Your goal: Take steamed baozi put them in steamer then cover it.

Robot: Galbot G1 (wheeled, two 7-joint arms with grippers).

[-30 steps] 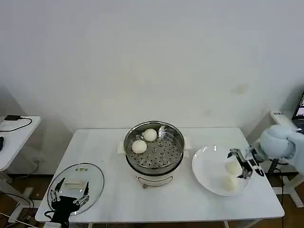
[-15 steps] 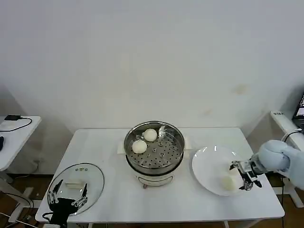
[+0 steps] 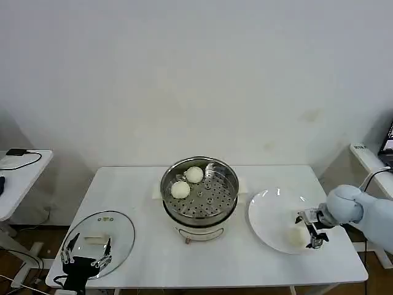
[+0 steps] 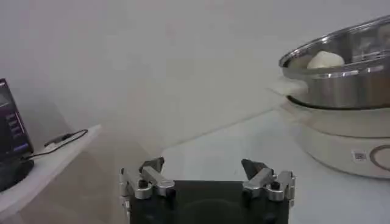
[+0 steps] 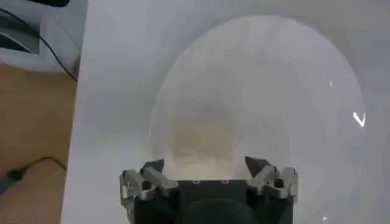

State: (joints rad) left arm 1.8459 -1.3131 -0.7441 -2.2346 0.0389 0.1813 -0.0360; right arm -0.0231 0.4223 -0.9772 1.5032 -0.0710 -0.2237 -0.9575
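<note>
The steamer (image 3: 199,195) stands mid-table with two steamed baozi (image 3: 180,189) (image 3: 194,174) on its perforated tray; the left wrist view shows its steel wall (image 4: 341,79) and one baozi (image 4: 326,59). On the white plate (image 3: 270,218) at the right lies another baozi (image 3: 295,236). My right gripper (image 3: 312,228) is low over it, open, fingers either side of the baozi (image 5: 201,143) on the plate (image 5: 286,67). The cover (image 3: 116,230), a glass lid, lies at the front left. My left gripper (image 3: 86,258) hangs open over its near edge.
A side table with a cable (image 3: 18,165) stands left of the work table, also seen with a laptop (image 4: 9,131). Another table edge (image 3: 367,155) is at the right. The work table's edge and wooden floor (image 5: 30,134) lie just beyond the plate.
My right gripper has come down and toward the table's front, settling around the plate's nearer baozi. The left gripper has drifted slightly toward the front edge.
</note>
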